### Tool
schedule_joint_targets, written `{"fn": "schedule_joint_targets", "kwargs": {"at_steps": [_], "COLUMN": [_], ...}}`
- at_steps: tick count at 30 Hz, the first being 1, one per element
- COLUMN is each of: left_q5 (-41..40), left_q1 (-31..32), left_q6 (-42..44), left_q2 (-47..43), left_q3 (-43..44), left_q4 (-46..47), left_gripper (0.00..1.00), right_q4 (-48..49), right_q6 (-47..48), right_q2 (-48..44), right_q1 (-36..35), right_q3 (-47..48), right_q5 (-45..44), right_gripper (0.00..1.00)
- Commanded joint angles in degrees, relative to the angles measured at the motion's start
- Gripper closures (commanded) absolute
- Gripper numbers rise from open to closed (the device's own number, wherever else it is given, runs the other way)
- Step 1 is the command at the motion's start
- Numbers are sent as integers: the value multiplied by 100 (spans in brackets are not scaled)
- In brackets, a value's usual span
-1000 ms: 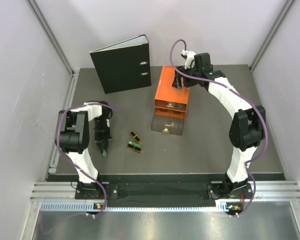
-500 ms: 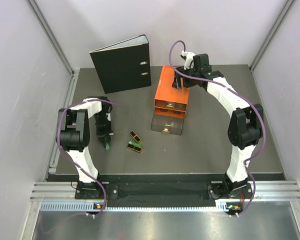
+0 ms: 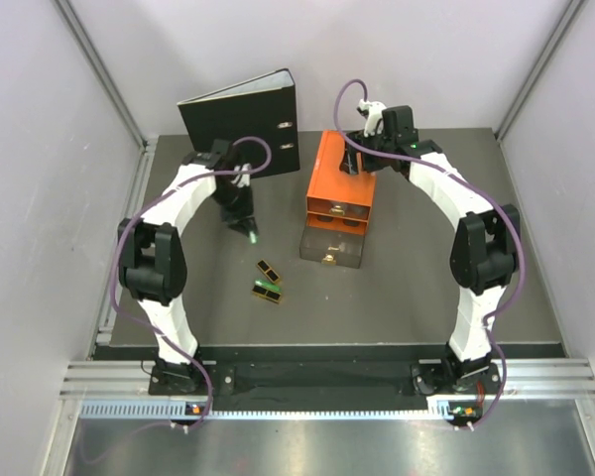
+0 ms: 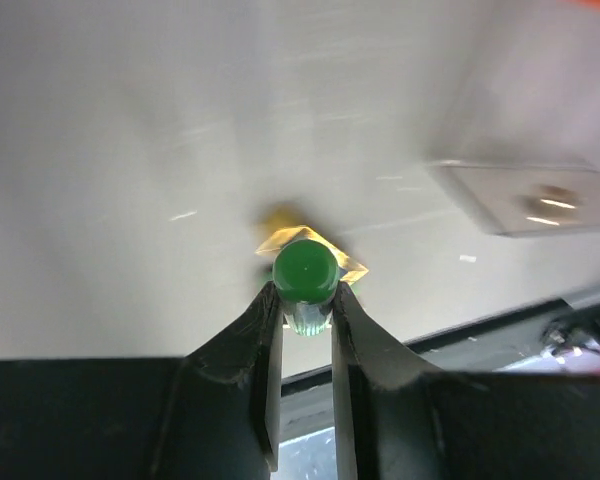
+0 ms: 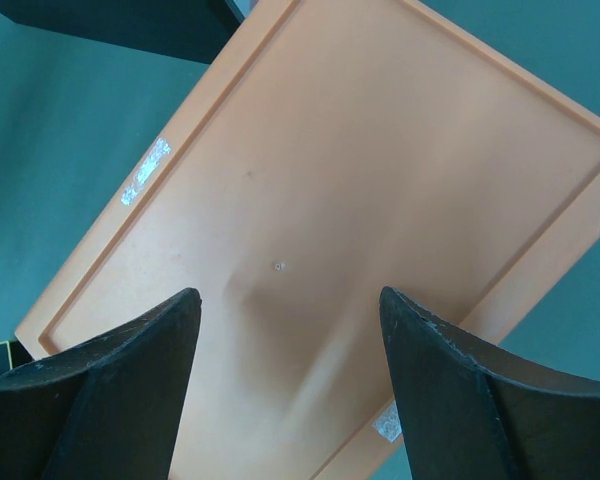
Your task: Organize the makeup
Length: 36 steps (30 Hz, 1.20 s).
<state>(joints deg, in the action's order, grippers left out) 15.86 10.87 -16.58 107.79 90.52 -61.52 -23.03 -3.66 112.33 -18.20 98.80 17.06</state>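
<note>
My left gripper (image 3: 246,228) is shut on a green stick (image 3: 250,233) and holds it above the mat, in front of the binder. In the left wrist view the stick's green end (image 4: 305,271) sits pinched between the fingertips (image 4: 267,310), with a blurred yellow-gold case (image 4: 352,268) behind it. Two small black cases with gold lie on the mat near the middle. My right gripper (image 3: 354,165) is open and empty over the top of the orange drawer box (image 3: 335,171); that top fills the right wrist view (image 5: 380,190). Another green stick lies by the black cases.
A clear drawer (image 3: 330,248) stands pulled out at the front of the orange box; it also shows in the left wrist view (image 4: 525,198). A black ring binder (image 3: 243,124) stands upright at the back left. Grey walls close in both sides.
My left gripper has lifted from the near left of the mat and swung far and right, toward the binder, carrying the green stick. The right arm has barely moved.
</note>
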Motion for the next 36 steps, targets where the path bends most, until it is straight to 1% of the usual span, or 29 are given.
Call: {"fn": "schedule_joint_targets", "kwargs": {"at_steps": [1, 5, 12, 13, 14, 17, 20, 21, 23, 24, 26, 27, 28, 31, 33, 34, 36], "left_q5": [593, 936, 1059, 1060, 1068, 1086, 1060, 1068, 823, 753, 550, 507, 480, 375, 190, 120, -4], "left_q1": [590, 994, 1478, 1531, 1654, 1857, 2006, 2032, 2077, 2077, 2077, 2077, 2077, 2077, 2068, 2068, 2033], "left_q6": [-187, -574, -1013, -1049, -1101, -1163, -1172, -1164, -1128, -1111, -1015, -979, -961, -865, -812, -803, -759], "left_q2": [-3, 49, 575, 629, 699, 998, 1253, 1297, 1263, 1236, 1175, 1140, 1122, 955, 745, 665, 446], "left_q3": [633, 730, 1037, 1081, 1090, 1274, 1424, 1451, 1451, 1451, 1460, 1460, 1451, 1442, 1416, 1381, 1319], "left_q4": [367, 1183, 1695, 1730, 1800, 1854, 1854, 1871, 1854, 1854, 1767, 1748, 1740, 1704, 1687, 1695, 1600], "left_gripper": [100, 100, 100, 99, 94, 91, 85, 76, 64, 54, 44, 36, 31, 27, 26, 23, 23], "right_q4": [-396, -431, -422, -405, -413, -413, -413, -413, -413, -404, -404, -404, -396, -396, -404, -404, -404], "right_q6": [-38, -21, 23, 15, 15, 15, 15, 15, 15, 15, 32, 32, 32, 41, 32, 41, 32], "right_q2": [359, 386, 377, 386, 403, 421, 438, 439, 430, 421, 438, 439, 447, 465, 456, 465, 465], "right_q1": [53, 44, 44, 53, 53, 53, 53, 53, 53, 53, 53, 53, 44, 53, 53, 44, 53], "right_q3": [60, 43, -28, -28, -19, -28, -37, -37, -45, -45, -54, -63, -54, -45, -45, -45, -37], "right_q5": [-18, -19, -10, -10, 16, 26, 34, 34, 43, 60, 78, 78, 87, 96, 96, 96, 105], "right_gripper": [27, 27, 27, 27, 27, 27, 27, 27, 27, 27, 27, 27, 27, 27, 27, 27, 27]}}
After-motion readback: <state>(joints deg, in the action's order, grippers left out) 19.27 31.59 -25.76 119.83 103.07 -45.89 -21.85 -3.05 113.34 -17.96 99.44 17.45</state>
